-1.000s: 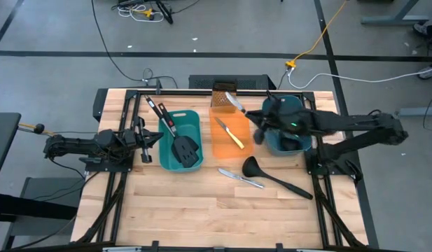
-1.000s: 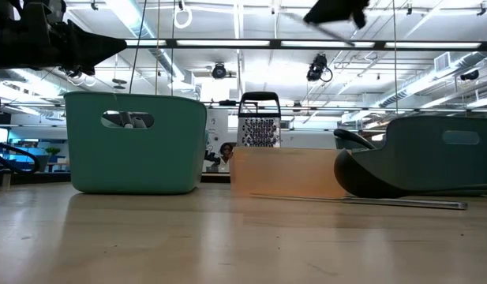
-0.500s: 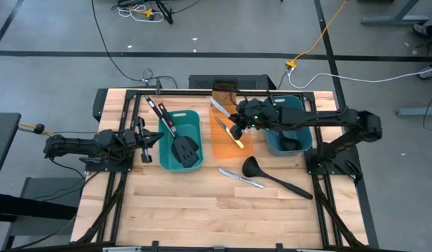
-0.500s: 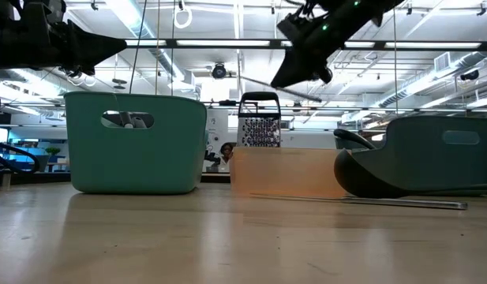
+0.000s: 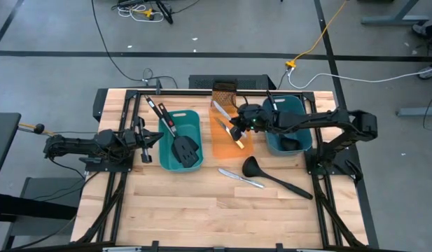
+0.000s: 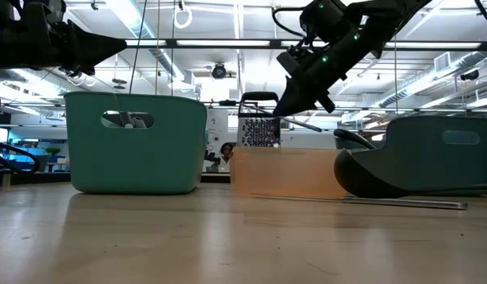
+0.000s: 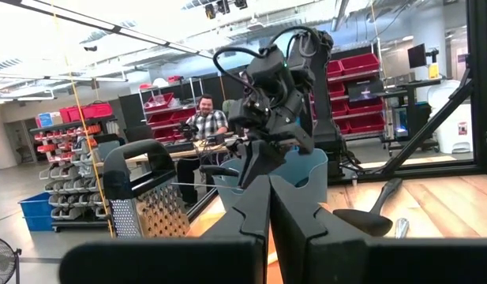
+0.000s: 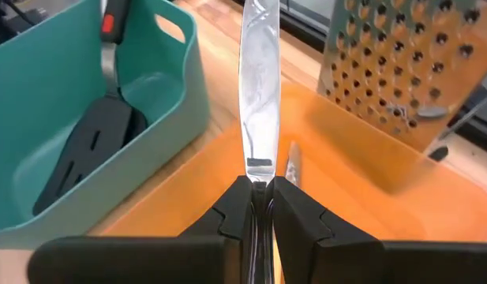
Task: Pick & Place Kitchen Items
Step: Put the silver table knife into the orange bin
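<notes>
Silver table knife (image 8: 255,87) clamped in right hand (image 8: 257,207) (blade projecting forward), above orange tray (image 8: 361,207).

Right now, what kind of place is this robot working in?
Probably a robotics lab or workshop, not a kitchen: shelving with red storage bins beyond the table, a person at a desk, and cables across a bare concrete floor.

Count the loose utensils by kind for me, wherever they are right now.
black slotted spatulas: 2, in the left teal tub
black ladles: 2, one on the table, one in the right teal tub
silver table knives: 2, one on the table, one in the right gripper
yellow-handled knife: 1, in the orange tray
Total: 7
</notes>
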Robot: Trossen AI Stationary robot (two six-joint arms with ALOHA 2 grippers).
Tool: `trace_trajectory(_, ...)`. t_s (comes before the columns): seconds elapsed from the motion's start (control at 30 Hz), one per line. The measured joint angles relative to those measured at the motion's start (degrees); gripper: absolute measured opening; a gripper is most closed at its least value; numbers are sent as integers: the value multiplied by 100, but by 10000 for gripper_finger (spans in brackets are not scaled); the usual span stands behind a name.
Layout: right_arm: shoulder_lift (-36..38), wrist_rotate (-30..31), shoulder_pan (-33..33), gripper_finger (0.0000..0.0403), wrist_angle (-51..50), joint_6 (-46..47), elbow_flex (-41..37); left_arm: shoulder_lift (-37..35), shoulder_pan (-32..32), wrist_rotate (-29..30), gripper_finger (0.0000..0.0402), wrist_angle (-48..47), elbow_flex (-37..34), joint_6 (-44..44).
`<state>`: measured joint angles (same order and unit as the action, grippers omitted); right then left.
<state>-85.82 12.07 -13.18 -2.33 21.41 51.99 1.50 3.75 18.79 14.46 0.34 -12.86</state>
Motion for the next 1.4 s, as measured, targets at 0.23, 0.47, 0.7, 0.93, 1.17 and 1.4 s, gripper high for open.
trace_trajectory(0.23, -270, 370, 83, 46, -92, 379, -11, -2, 1, 0, 15, 2, 0, 0)
trace_trajectory(0.47, -881, 593, 220, 46, 253, 488, -17, -2, 1, -20, 15, 1, 1, 0)
trace_trajectory(0.7, -1252, 353, 213, 46, 317, 688, -17, -2, 2, -20, 15, 0, 0, -48)
trace_trajectory(0.93, -1292, 238, 198, 46, 309, 681, -17, -2, 0, -20, 15, 1, 0, -59)
trace_trajectory(1.17, -1401, -122, 123, 46, 70, 616, -20, -2, 0, -22, 15, 2, 0, -55)
trace_trajectory(1.4, -1606, 97, 59, 46, 158, 534, -20, -2, 2, -41, 15, 2, 0, -42)
